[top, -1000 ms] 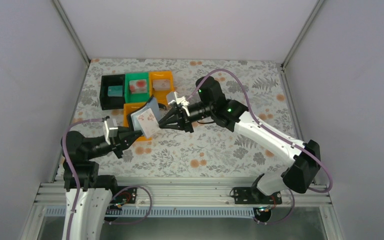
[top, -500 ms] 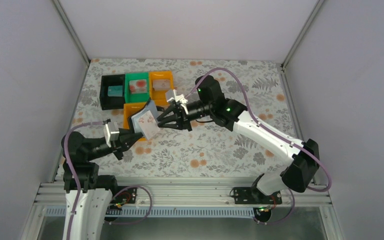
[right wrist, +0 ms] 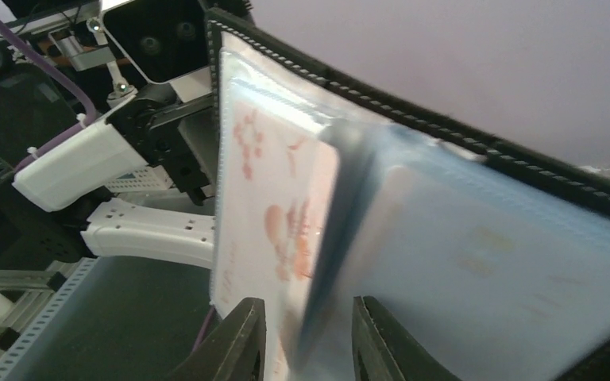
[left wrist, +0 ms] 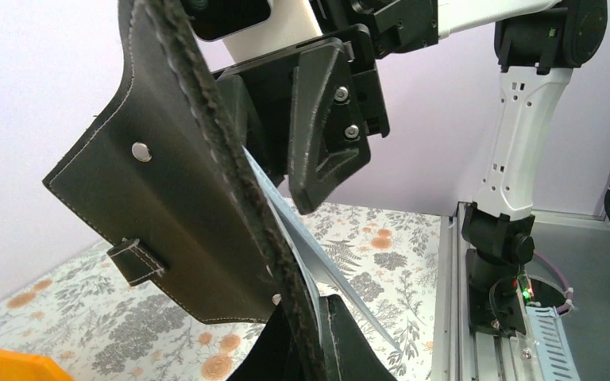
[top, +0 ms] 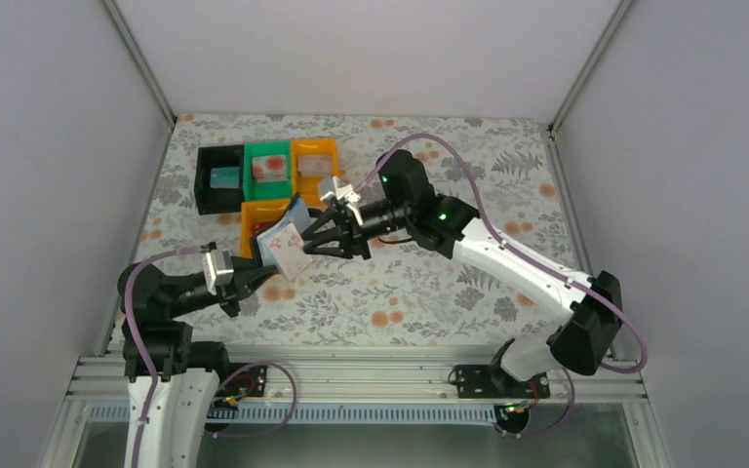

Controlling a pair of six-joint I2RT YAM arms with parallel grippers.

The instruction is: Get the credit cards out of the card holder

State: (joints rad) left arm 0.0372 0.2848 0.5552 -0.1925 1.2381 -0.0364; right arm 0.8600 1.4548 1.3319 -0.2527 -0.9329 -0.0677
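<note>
Top external view, from the left: our left pincer (top: 255,277) reaches up from the lower left and is clamped shut on the lower edge of the card holder (top: 285,242). The holder hangs opened in the air above the desk (top: 429,292), just left of the frame's middle. Behind it, in the upper left, a black tray (top: 210,201) holds a teal card (top: 224,178). Next to that a green tray (top: 251,172) holds a whitish-and-red card (top: 271,168), and an orange tray (top: 298,148) holds a pale card (top: 315,166). A second orange tray (top: 250,216) lies nearer, partly hidden by the holder. Right of the holder, our right pincer (top: 310,240) meets its inner side.

Left wrist view shows the holder's black outside with its strap tab (left wrist: 137,262), the stitched edge running down between our fingers.

Right wrist view shows the pale blue-grey panels, with a red-marked card (right wrist: 274,214) in the left clear pocket. At the bottom of that frame the right pincer's fingers stand apart, astride a thin blurred dark edge, gripping nothing.
</note>
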